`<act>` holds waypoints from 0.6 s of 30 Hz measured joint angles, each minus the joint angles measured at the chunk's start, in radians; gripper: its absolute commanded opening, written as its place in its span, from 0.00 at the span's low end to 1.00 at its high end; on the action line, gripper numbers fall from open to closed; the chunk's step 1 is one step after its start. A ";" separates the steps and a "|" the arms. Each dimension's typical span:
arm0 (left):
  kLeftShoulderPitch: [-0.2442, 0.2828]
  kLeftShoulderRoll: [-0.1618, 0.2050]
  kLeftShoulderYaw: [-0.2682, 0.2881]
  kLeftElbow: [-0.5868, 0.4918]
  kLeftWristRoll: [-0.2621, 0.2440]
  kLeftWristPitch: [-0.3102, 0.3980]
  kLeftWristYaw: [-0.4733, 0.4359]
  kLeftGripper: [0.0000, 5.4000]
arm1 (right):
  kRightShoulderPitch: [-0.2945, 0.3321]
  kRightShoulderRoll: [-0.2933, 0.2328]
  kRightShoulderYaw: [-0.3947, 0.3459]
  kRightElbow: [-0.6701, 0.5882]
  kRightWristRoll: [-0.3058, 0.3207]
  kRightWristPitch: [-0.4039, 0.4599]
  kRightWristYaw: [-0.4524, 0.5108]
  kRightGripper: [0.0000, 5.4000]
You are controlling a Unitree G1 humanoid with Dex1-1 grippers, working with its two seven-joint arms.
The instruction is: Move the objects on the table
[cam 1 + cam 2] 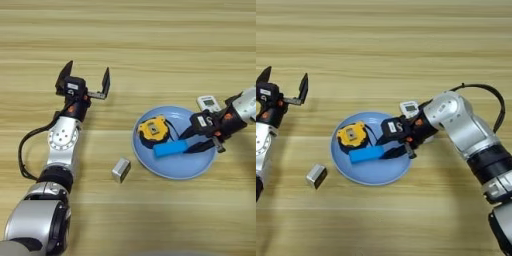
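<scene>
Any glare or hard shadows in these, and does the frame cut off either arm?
Left eye view: even light, slight glare on the blue plate, only faint shadows by the metal block and the arms; the right gripper shows, but its arm is cut off at the right edge. Right eye view: the left gripper, open, sits at the left edge with its arm partly cropped.

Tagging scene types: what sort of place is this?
Likely a lab tabletop test setup: bare wood-grain table, staged odd items, a blue plate holding a yellow tape measure and blue bar, plus a metal block.
</scene>
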 measured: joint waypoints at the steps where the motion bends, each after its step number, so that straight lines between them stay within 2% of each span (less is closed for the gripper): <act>1: 0.000 0.000 0.000 0.000 0.000 0.000 0.000 1.00 | 0.006 -0.007 -0.017 -0.018 0.016 0.013 -0.003 0.26; 10: 0.000 0.000 0.002 0.004 -0.001 0.000 -0.003 1.00 | 0.026 -0.017 -0.132 -0.064 0.135 0.084 -0.081 0.26; 18: 0.000 -0.001 0.005 0.003 -0.021 -0.001 -0.057 1.00 | 0.062 0.046 -0.248 -0.094 0.268 0.150 -0.204 0.26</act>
